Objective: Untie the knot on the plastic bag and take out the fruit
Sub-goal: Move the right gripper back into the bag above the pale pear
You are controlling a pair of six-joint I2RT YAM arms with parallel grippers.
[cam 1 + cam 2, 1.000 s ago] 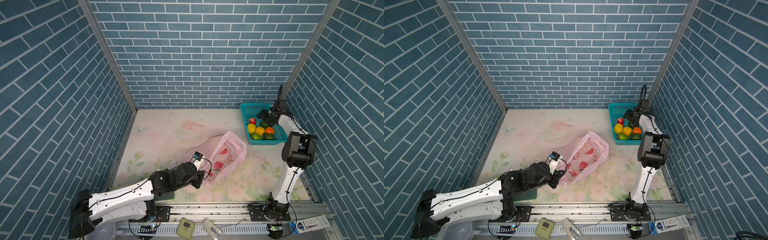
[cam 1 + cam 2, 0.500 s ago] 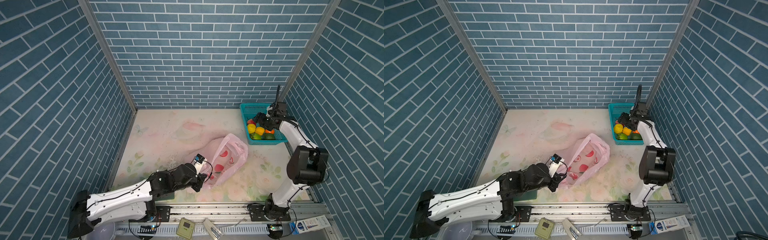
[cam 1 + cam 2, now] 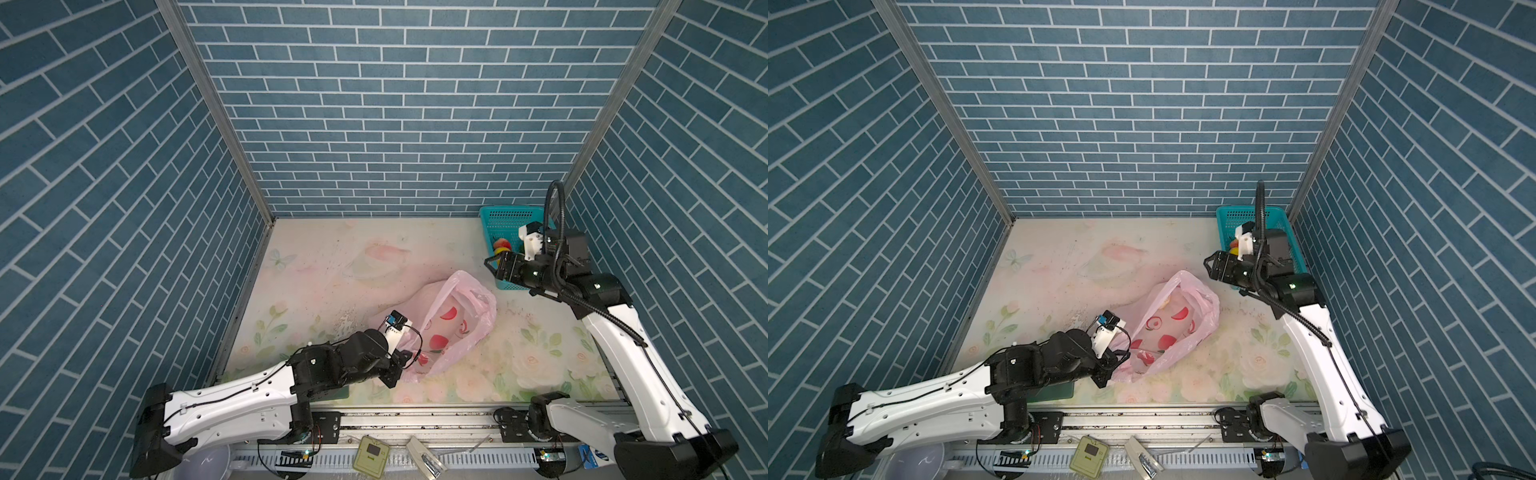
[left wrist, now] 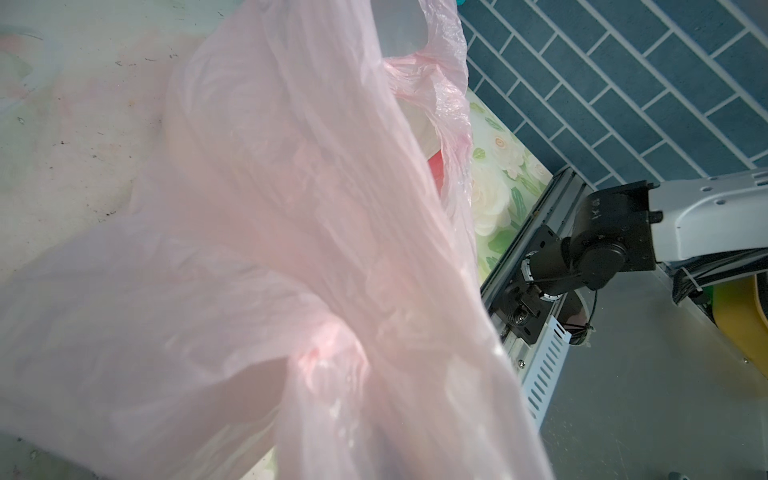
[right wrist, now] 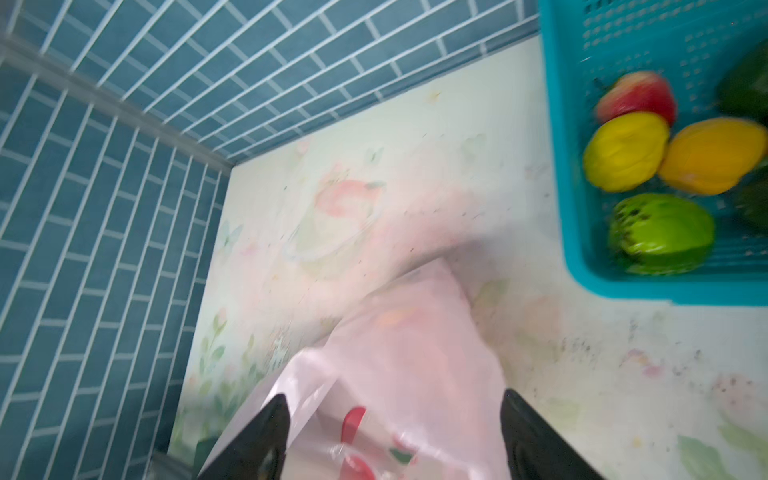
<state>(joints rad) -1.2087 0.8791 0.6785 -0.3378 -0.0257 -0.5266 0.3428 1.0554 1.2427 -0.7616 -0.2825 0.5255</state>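
- Your left gripper [image 3: 406, 363] sits low and centre in both top views, clenched on the lower-left end of the plastic bag [image 3: 461, 316]. The thin pink film bunches up at its jaws.
- In the left wrist view the plastic bag [image 4: 270, 249] fills most of the frame, with its film drawn in folds toward the bottom edge. The jaws themselves are hidden there.
- The bag lies on the floral table [image 3: 332, 266] right of centre, its mouth gaping toward the upper right.
- Your right gripper [image 3: 492, 266] hangs at the right of the frame, between the bag and the teal basket [image 3: 484, 216], spread wide with nothing in it.
- In the right wrist view the two black fingers [image 5: 274, 424] stand far apart, with the bag [image 5: 407, 365] beyond them.
- The fruit [image 5: 625, 151] you can see is in the basket [image 5: 557, 166]: red, yellow, orange, light green and dark green pieces packed close together.
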